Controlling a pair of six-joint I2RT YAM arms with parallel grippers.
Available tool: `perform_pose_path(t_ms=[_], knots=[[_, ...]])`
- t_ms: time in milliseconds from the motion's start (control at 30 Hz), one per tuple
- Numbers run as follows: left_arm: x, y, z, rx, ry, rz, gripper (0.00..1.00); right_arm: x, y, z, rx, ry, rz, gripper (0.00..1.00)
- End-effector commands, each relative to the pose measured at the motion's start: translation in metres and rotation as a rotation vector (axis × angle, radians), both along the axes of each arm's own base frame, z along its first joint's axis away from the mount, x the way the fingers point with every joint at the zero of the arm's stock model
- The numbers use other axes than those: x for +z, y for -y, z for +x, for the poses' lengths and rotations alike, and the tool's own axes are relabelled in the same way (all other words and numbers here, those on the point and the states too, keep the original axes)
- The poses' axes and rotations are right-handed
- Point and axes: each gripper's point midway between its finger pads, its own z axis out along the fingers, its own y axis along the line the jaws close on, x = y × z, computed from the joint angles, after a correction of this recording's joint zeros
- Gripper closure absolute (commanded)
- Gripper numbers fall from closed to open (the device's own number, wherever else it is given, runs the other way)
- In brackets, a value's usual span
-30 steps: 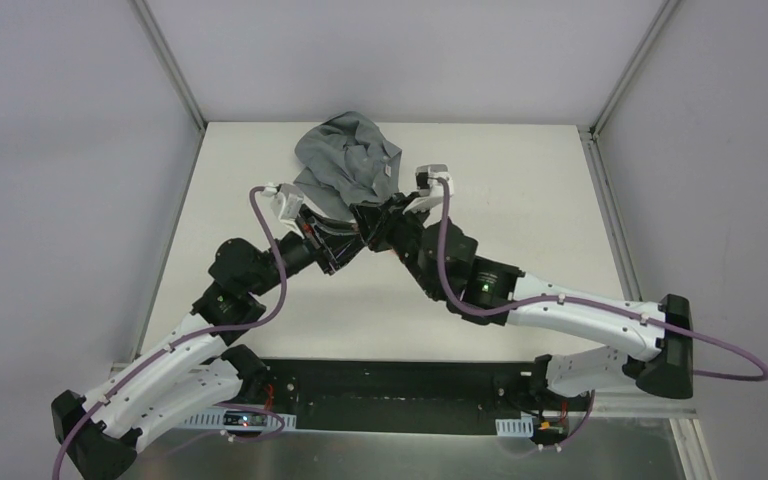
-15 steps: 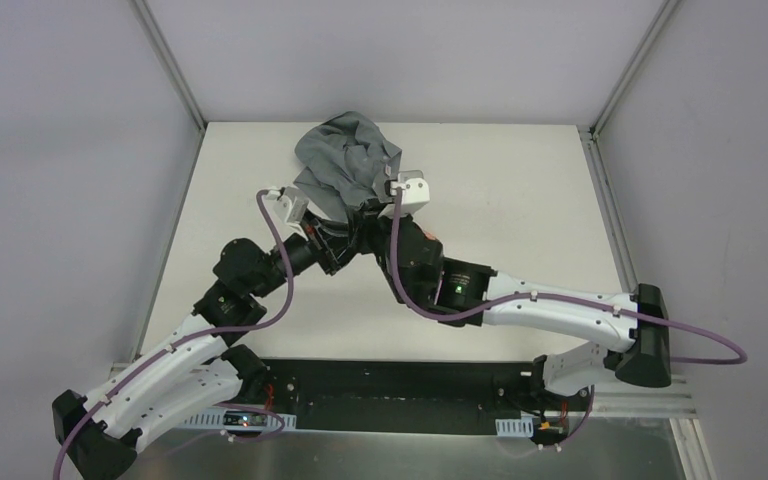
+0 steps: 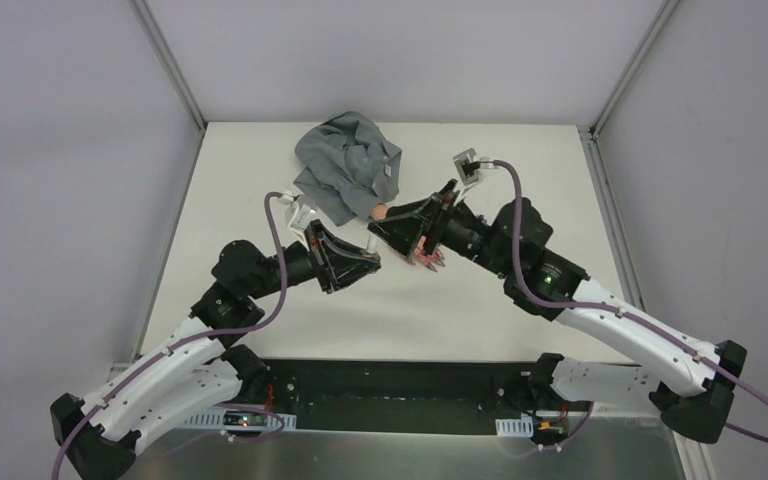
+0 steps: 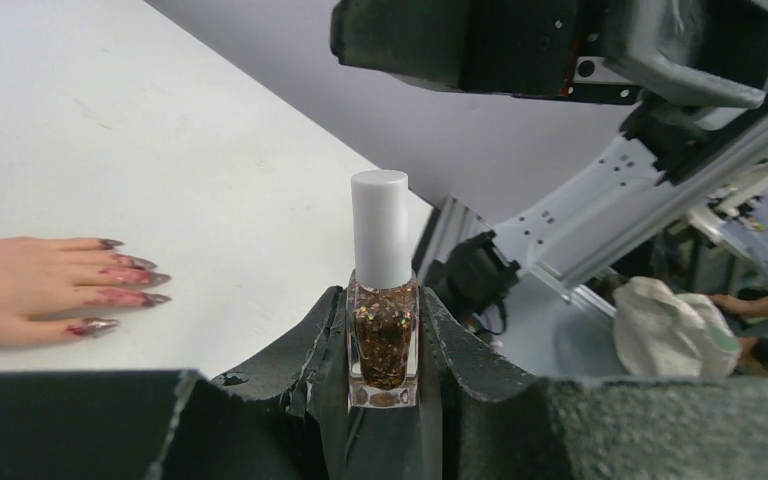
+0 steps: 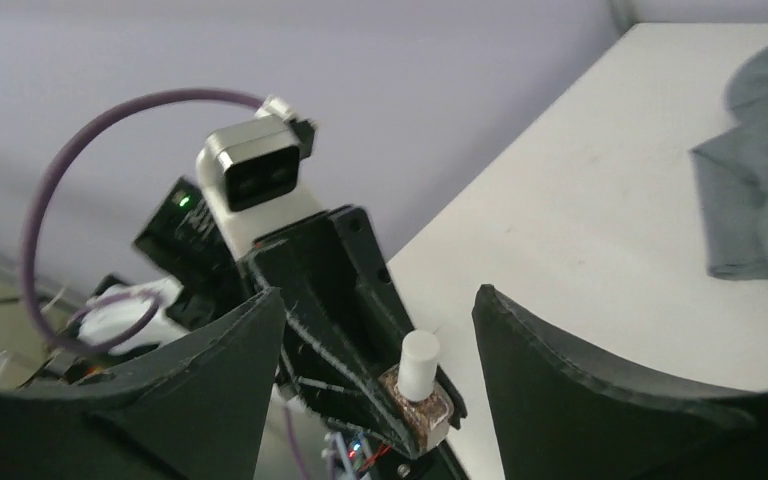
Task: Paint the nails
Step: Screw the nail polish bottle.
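Uncapping looks like the step in hand. Left of centre in the overhead view, the left gripper (image 3: 358, 262) is clamped on the polish bottle (image 4: 382, 340), leaving its white cap (image 4: 379, 228) free. The right gripper (image 3: 396, 228) faces it, jaws spread. I'd close squarely on the cap, then twist. The nails (image 3: 430, 261) lie just right of that, at mid-frame under the right arm.

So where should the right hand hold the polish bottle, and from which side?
The white cap, approached from the right, across its axis: it is round and stands free, while the left hand clamps the glass body.
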Motion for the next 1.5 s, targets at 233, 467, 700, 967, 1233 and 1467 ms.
perform_pose_path(t_ms=[233,467,700,967,1233,1467], knots=[[0.078,-0.003,-0.06,-0.273,0.019,-0.206,1.0,0.039,-0.004,-0.092,0.618,0.12,0.213,0.31],[0.087,-0.003,-0.068,-0.312,0.039,-0.221,1.0,0.043,-0.007,-0.094,0.647,0.14,0.229,0.42],[0.09,-0.002,-0.066,-0.307,0.049,-0.228,1.0,0.041,-0.012,-0.092,0.658,0.124,0.229,0.76],[0.083,-0.002,-0.055,-0.251,0.076,-0.22,1.0,0.027,-0.012,-0.079,0.57,0.061,0.191,1.0],[0.06,0.004,-0.028,-0.143,0.114,-0.132,1.0,0.0,-0.019,-0.058,0.37,-0.045,0.091,1.0],[0.046,0.003,-0.01,-0.053,0.132,-0.048,1.0,-0.013,-0.04,-0.046,0.235,-0.103,0.015,1.0]])
